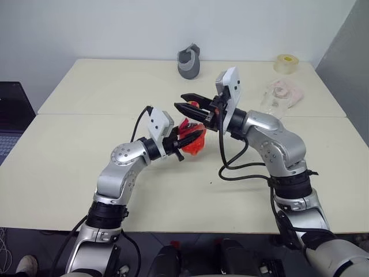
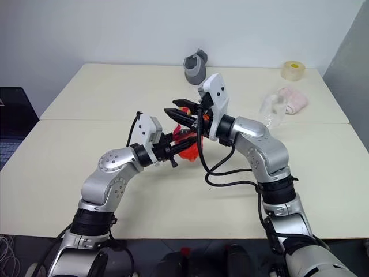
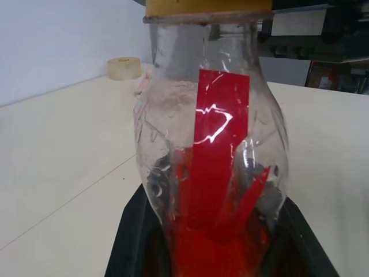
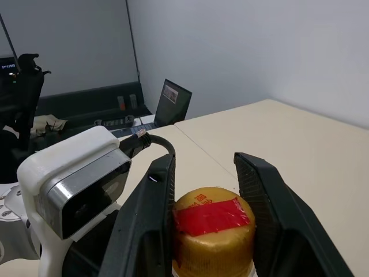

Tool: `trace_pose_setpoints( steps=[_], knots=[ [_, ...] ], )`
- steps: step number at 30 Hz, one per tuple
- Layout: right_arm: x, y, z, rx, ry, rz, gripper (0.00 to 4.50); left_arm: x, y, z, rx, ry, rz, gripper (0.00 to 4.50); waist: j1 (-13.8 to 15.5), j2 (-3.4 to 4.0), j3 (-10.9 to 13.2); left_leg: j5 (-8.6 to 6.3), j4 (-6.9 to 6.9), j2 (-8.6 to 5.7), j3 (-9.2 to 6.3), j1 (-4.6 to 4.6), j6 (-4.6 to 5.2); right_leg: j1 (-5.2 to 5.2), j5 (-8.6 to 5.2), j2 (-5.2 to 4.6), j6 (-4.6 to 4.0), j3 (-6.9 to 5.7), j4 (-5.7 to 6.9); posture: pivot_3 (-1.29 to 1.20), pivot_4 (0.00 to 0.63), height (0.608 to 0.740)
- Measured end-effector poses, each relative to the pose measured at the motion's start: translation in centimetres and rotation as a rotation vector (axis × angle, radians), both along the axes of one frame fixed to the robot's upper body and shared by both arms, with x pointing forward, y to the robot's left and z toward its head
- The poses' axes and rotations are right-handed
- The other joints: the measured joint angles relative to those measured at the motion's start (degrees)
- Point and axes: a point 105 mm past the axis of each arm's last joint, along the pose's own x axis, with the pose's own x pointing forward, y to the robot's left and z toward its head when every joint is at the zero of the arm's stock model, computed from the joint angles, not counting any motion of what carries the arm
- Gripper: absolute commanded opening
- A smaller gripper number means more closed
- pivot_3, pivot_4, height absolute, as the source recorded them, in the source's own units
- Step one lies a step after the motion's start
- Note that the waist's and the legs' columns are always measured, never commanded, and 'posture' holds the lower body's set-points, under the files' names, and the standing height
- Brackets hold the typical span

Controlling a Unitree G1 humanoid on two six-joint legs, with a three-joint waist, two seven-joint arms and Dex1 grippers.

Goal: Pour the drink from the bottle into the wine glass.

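1. The main risk, as I judge it, is the cap twist going wrong. The right gripper point(image 4: 204, 190) brackets the yellow cap point(image 4: 213, 231) with 2 fingers; both pads sit against the cap, but I cannot tell whether the grip is firm. A weak pinch would slip round the cap instead of turning it.
2. A second risk: the bottle point(image 3: 210, 150) is thin plastic. The left gripper point(image 1: 187, 141) is closed on its lower body, and extra squeeze during the twist could push the red drink point(image 3: 207, 248) out once the seal breaks.
3. A third risk: if the bottle turns inside the left fingers, the cap will not loosen.
4. Pose: the left arm reaches forward and inward and holds the bottle above the table point(image 1: 86, 144), near its middle. The right arm crosses in from the other side, its gripper above the left one.
5. The wine glass point(image 1: 273, 103) stands well apart, toward the far right, near a tape roll point(image 1: 286, 63). It looks empty; pouring has not begun.
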Motion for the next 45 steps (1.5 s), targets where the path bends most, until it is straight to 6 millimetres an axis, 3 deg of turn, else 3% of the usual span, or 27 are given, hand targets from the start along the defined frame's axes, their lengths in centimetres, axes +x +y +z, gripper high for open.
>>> trace_pose_setpoints(
  steps=[5, 14, 18, 22, 26, 34, 39, 45],
  knots=[
    [-0.5, -0.2, -0.4, -0.030, 0.016, 0.070, 1.28, -0.8, -0.1, -0.5, 0.009, 0.005, -0.019, 1.01, -0.03, 0.00, 0.00, 0.00, 0.00, 0.00, 0.00, 0.00, 0.00, 0.00, 0.00, 0.00, 0.00, 0.00, -0.01, 0.00, 0.150, 0.740],
    [-3.8, 1.6, 0.1, -0.146, -0.033, 0.609, 1.28, -5.7, 1.9, -0.4, 0.072, -0.011, -0.131, 1.01, -1.24, 0.08, 0.05, -0.13, -0.07, 0.11, -0.03, 0.06, 0.23, 0.01, 0.00, 0.05, -0.01, 0.00, 0.00, 0.00, 0.150, 0.740],
    [-4.1, 2.0, 0.1, -0.142, -0.055, 0.712, 1.28, -6.7, 2.4, -0.2, 0.081, -0.001, -0.133, 1.01, -0.70, 0.09, 0.06, -0.13, -0.01, 0.04, -0.06, 0.04, 0.23, 0.06, 0.00, 0.01, 0.00, -0.05, -0.01, 0.00, 0.150, 0.740],
    [-4.1, 1.9, 0.1, -0.141, -0.056, 0.735, 2.61, -6.7, 2.3, -0.4, 0.081, 0.015, -0.129, 1.01, 0.00, 0.10, 0.07, -0.12, 0.02, 0.00, -0.04, 0.04, 0.21, 0.08, 0.00, -0.08, 0.00, -0.03, -0.05, 0.00, 0.150, 0.740],
    [-4.0, 0.7, 1.2, -0.138, -0.096, 0.657, 4.03, -6.2, 2.7, -0.6, 0.082, 0.023, -0.088, 1.01, 0.18, 0.10, 0.07, -0.11, 0.00, 0.02, -0.09, 0.01, 0.20, 0.04, 0.00, -0.08, 0.00, -0.06, -0.04, 0.00, 0.150, 0.740],
    [-2.1, -1.7, 1.2, -0.044, -0.059, 0.267, 4.03, -3.4, 3.9, 0.7, 0.052, -0.022, 0.055, 1.01, 0.39, 0.10, 0.07, -0.10, -0.01, 0.01, 0.00, 0.02, 0.17, 0.00, 0.00, -0.08, 0.00, 0.01, -0.01, 0.00, 0.150, 0.740],
    [-0.7, -0.9, 1.0, 0.026, -0.057, 0.049, 4.03, -1.6, 3.8, 0.5, 0.031, -0.026, 0.097, 1.01, 0.37, 0.10, 0.07, -0.03, -0.01, 0.02, 0.00, 0.00, 0.05, -0.03, 0.00, -0.03, 0.00, 0.00, 0.03, 0.00, 0.150, 0.740],
    [-0.7, 0.0, 1.4, 0.046, -0.083, 0.001, 4.03, -0.2, 3.8, 1.0, 0.036, -0.052, 0.103, 1.01, 0.35, 0.10, 0.07, 0.00, -0.01, -0.02, 0.02, -0.02, 0.00, -0.03, 0.00, -0.03, 0.00, 0.02, -0.02, 0.00, 0.150, 0.740]
  ],
)
